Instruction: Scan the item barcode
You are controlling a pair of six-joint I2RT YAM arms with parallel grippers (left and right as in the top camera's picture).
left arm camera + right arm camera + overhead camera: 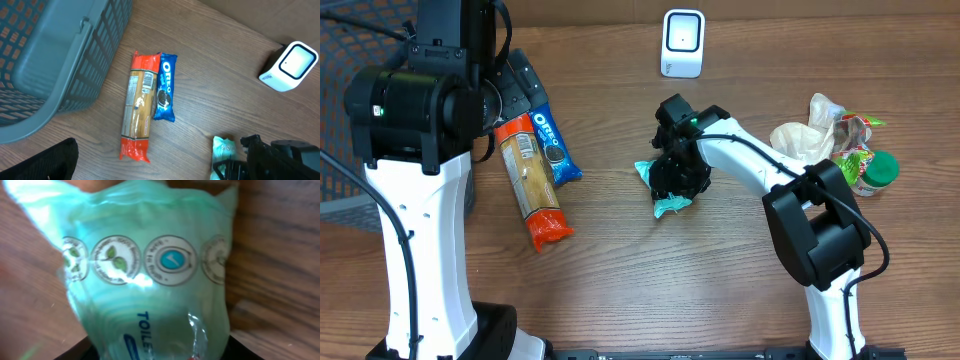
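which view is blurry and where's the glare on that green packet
Right wrist: the green packet fills the frame, soft and out of focus, with white glare at its top left and centre. Overhead: sharp, evenly lit. Left wrist: sharp too.

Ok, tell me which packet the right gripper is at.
The teal packet, beneath the right gripper; the Oreo pack and the orange-ended spaghetti pack lie apart, by the left arm.
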